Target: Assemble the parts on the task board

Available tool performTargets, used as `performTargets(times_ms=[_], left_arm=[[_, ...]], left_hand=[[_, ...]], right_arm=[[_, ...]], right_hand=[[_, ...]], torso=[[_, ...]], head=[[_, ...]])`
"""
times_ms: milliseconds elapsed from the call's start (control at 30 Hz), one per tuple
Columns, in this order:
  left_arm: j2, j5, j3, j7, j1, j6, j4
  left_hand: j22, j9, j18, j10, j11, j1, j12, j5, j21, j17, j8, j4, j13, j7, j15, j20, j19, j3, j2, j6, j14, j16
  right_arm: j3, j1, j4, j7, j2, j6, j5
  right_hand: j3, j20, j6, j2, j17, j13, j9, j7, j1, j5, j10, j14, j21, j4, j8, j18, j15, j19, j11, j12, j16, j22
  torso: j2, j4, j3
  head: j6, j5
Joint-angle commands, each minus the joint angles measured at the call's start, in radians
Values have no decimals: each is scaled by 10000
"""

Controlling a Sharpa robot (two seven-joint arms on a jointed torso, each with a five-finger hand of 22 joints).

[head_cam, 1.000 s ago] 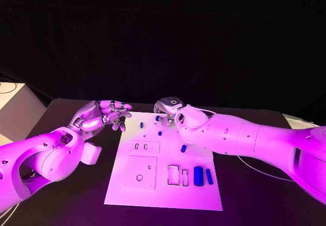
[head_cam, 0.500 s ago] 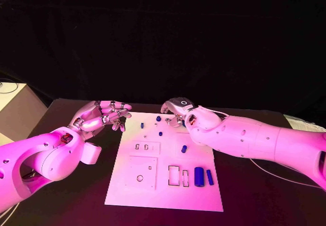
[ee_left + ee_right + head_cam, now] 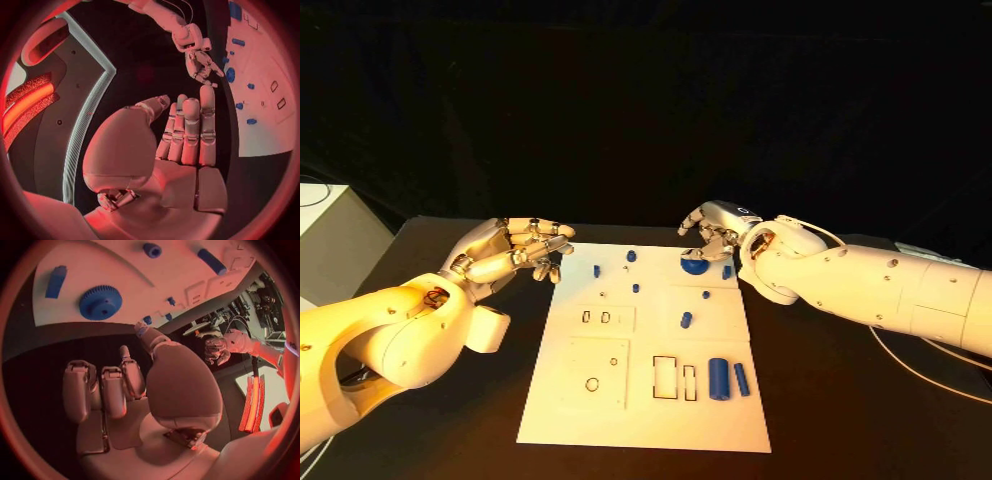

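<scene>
The white task board (image 3: 646, 420) lies in the middle of the table, with several small blue parts on it. A blue gear (image 3: 694, 266) lies flat near the board's far right corner, also seen in the right wrist view (image 3: 100, 302). My right hand (image 3: 711, 232) hovers just beyond the gear, fingers hanging down and apart, holding nothing. My left hand (image 3: 516, 250) hangs off the board's far left corner, fingers loosely bent, empty. A blue cylinder (image 3: 720, 378) and a thinner blue bar (image 3: 741, 378) lie side by side near the board's right front.
Empty rectangular slots (image 3: 666, 372) and a square plate with a round hole (image 3: 594, 383) mark the board's near half. A white cabinet (image 3: 326, 235) stands at the table's left. A thin cable (image 3: 906, 365) runs under my right arm.
My right hand has drawn back to the right, off the board's far middle. The blue gear now lies uncovered on the board. The left hand has barely moved.
</scene>
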Motion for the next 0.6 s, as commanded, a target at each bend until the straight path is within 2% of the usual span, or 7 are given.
performTargets(times_ms=[33, 233, 400, 600], left_arm=[[13, -14, 9, 82, 11, 202, 7], [22, -14, 9, 80, 10, 218, -8], [24, -19, 9, 77, 10, 235, -18], [21, -33, 9, 73, 9, 244, -24]], left_hand=[[8, 9, 48, -71, -16, -64, 33, -46, 21, -10, 27, -26, 7, 0, 21, 8, -86, 33, 46, -47, -32, 60], [8, 9, 48, -71, -16, -64, 33, -46, 21, -10, 27, -26, 7, 0, 21, 8, -86, 33, 46, -47, -32, 60], [8, 9, 48, -71, -16, -64, 33, -46, 21, -10, 27, -26, 7, 0, 21, 8, -86, 33, 46, -47, -32, 60], [8, 9, 48, -71, -16, -64, 33, -46, 21, -10, 27, -26, 7, 0, 21, 8, -86, 33, 46, -47, -32, 60]], right_arm=[[2, 17, -153, 304, -50, 1348, 649], [3, 30, -380, -253, -67, 1885, 226], [3, 27, -394, -573, -83, 2206, -118], [4, 16, -498, -833, -80, 2208, -495]], right_hand=[[-504, 147, -186, 143, 1706, 1935, 5, 68, 52, 181, 495, 863, 393, 221, 130, -178, 131, 379, 105, 1130, 314, 1053], [-1326, 252, -391, 303, 2231, 2573, -25, 145, 328, 310, 969, 965, 727, 598, 314, -271, 230, 539, 194, 1646, 491, 1525], [-1839, 312, -561, 356, 2414, 2832, -71, 201, 498, 442, 1197, 1005, 924, 933, 362, -332, 289, 652, 254, 1852, 546, 1804], [-2095, 332, -552, 392, 2457, 2854, -78, 204, 608, 477, 1217, 1014, 992, 1166, 437, -353, 303, 691, 261, 1869, 559, 1903]], torso=[[3, 7, 3], [8, 5, -8], [-1, 0, -22], [3, -13, -20]], head=[[-48, -49], [-74, -119], [-111, -113], [-118, -115]])
